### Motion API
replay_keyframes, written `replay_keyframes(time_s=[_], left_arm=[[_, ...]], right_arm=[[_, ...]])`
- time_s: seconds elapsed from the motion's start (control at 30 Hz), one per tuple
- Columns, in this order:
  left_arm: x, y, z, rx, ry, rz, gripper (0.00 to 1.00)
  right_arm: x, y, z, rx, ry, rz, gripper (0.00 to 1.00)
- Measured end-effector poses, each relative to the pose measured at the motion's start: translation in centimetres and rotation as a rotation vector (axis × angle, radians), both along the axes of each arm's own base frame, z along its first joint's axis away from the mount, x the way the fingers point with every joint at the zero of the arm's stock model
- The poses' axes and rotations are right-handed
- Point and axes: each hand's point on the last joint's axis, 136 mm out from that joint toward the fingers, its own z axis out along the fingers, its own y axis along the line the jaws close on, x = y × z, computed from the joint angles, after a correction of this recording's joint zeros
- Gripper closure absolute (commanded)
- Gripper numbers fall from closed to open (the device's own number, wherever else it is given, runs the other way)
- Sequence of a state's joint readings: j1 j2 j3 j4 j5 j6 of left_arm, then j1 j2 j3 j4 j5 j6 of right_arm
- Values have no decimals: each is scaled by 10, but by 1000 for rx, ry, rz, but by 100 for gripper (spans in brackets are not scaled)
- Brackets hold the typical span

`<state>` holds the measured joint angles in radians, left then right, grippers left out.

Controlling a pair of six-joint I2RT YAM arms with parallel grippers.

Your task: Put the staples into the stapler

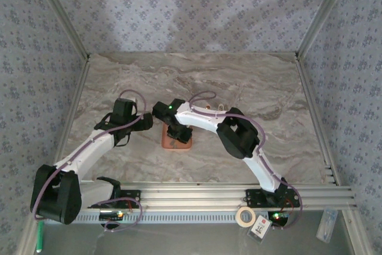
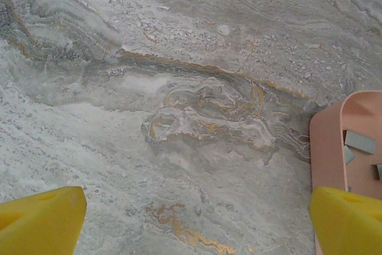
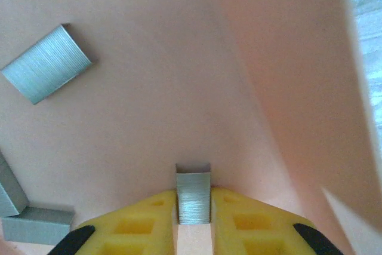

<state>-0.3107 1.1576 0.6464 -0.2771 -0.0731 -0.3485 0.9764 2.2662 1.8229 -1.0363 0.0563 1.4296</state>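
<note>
**Right end effector (image 3: 193,202) clenched on one staple strip in the tray**

The gripped staple strip (image 3: 193,184) sits low on the floor of the salmon tray (image 3: 167,100), close to the wall that rises on the right of the wrist view. Its long axis runs straight away from the wrist. The yellow fingers (image 3: 143,222) press on its two long sides, so the grip goes across the short width. I cannot tell whether it has left the floor yet.

The spare strips (image 3: 45,64) lie well apart to the left. One is up and away, and two touch each other at the lower corner.

The right arm is plainly the nearer one. The left end effector (image 2: 191,225) hangs released, fingers spread wide over bare worktop (image 2: 179,58), just beside the tray's rounded corner.

The coming move looks like a straight lift, with little room toward the near wall.

The right wrist view gives the contact itself. The overhead view gives both arms meeting at the tray, though the strips are too small to make out there.
</note>
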Motion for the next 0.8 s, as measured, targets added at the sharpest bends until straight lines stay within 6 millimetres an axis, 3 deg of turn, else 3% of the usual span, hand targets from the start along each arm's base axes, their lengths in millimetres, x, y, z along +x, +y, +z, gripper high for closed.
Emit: replay_keyframes(time_s=[0.37,0.6,0.8], left_arm=[[-3,-4,-2,-15,16,-20,3],[-6,-17,8,-64,-27,-97,3],[-12,-33,25,-145,-138,-192,4]], right_arm=[[6,-4,11,-31,-69,45,86],[10,-10,59,-19,-186,102,87],[-5,-28,89,6,-239,148,87]])
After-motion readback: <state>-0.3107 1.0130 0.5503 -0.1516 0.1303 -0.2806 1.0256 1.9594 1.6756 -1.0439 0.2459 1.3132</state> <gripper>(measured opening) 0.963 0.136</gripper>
